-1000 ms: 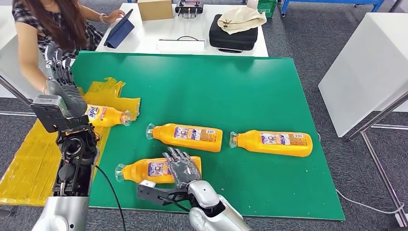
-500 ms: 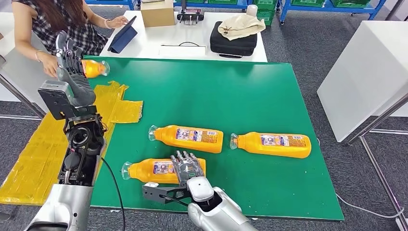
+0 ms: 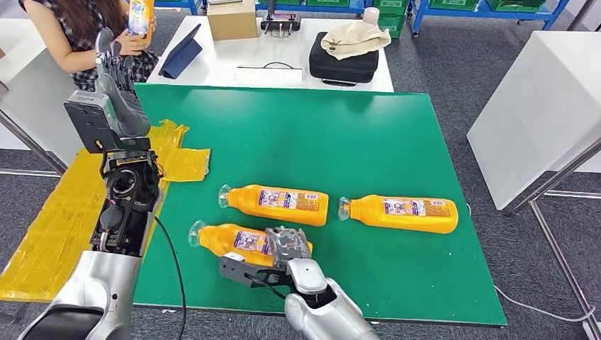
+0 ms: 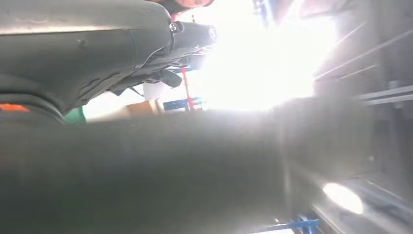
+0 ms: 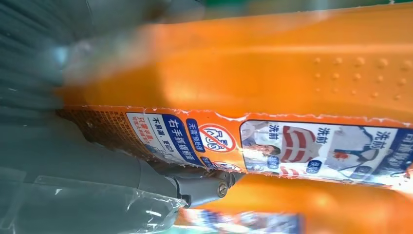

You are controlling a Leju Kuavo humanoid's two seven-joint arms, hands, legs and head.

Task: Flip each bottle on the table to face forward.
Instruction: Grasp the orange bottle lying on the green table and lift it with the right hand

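Three orange bottles lie on their sides on the green table (image 3: 368, 134), back labels up. My right hand (image 3: 287, 246) grips the near bottle (image 3: 237, 239) around its body at the front edge, and the bottle sits slightly tilted. Up close, its back label (image 5: 311, 146) and orange body (image 5: 292, 63) lie against my fingers (image 5: 146, 180). The middle bottle (image 3: 276, 204) and the right bottle (image 3: 400, 212) lie untouched. My left hand (image 3: 117, 67) is raised at the far left corner, fingers apart and holding nothing. A person (image 3: 71, 28) behind it holds a fourth bottle (image 3: 139, 15) upright.
Yellow plastic sheet (image 3: 49, 219) hangs off the table's left side. Behind stands a white table with a black bag (image 3: 344, 57), a cardboard box (image 3: 232, 18) and a tablet (image 3: 177, 53). Another white table (image 3: 538, 106) is at the right.
The person has taken the bottle from the table's left side and lifted it up and away. My right hand has closed on the near bottle and shifted it slightly right, tilting it.
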